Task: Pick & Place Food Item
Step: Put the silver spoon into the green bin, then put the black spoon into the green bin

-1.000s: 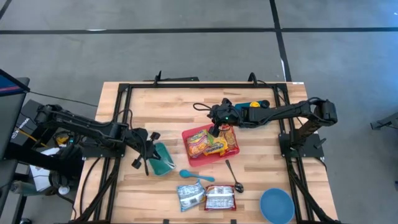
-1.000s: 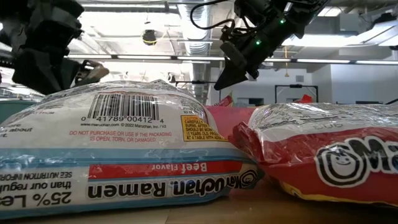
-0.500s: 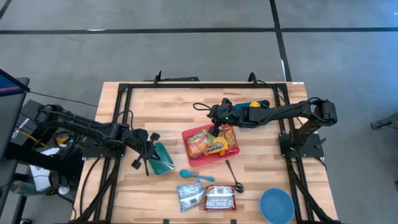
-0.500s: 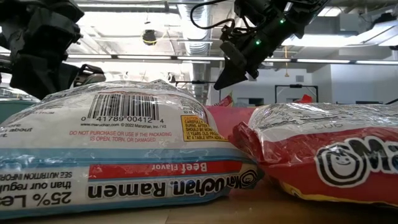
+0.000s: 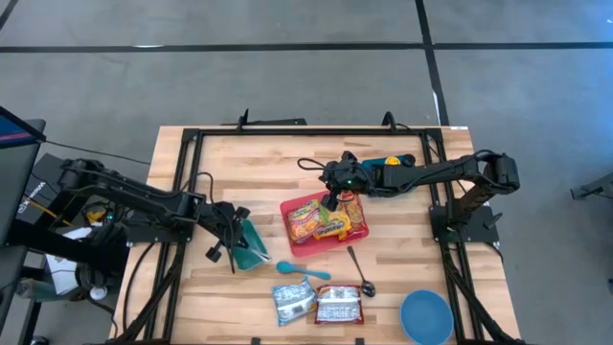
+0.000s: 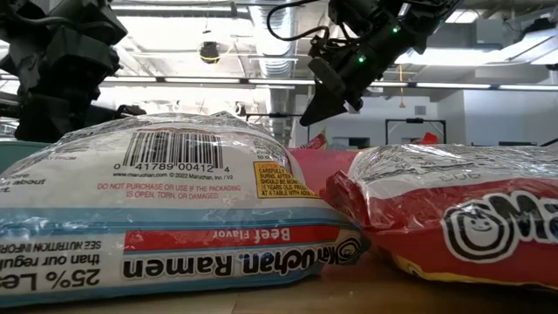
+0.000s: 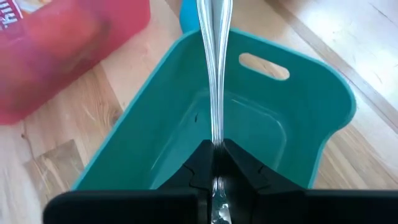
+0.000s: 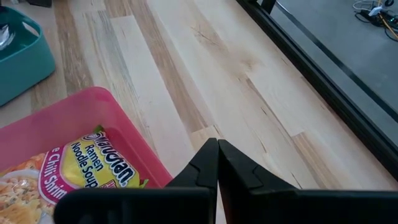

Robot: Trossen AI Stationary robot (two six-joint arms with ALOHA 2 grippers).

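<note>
My left gripper (image 7: 214,152) is shut on a silver metal utensil (image 7: 214,68) and hovers over the open teal bin (image 7: 280,124) at the table's left (image 5: 253,251). The utensil's shaft juts out past the fingertips, above the bin's inside. Which end of the utensil is in the gripper, I cannot tell. My right gripper (image 8: 217,149) is shut on nothing and hangs over the far edge of the red tray (image 5: 356,233). In the tray lie ramen packs (image 5: 318,219). My left gripper pinches the utensil's thin shaft (image 7: 215,138) between its two fingers. The shaft runs along the fingers and sticks out ahead of them, slanting down toward the bin. The utensil is lifted clear of the bin and the table.
Two more ramen packs (image 5: 295,302) (image 5: 339,305) lie at the near edge, right in front of the low camera. A blue plastic spoon (image 5: 299,270) and a metal spoon (image 5: 360,274) lie near the tray. A blue bowl (image 5: 426,316) stands at the near right corner.
My left gripper has sunk a little toward the teal bin, still shut on the utensil. My right gripper has kept still.
</note>
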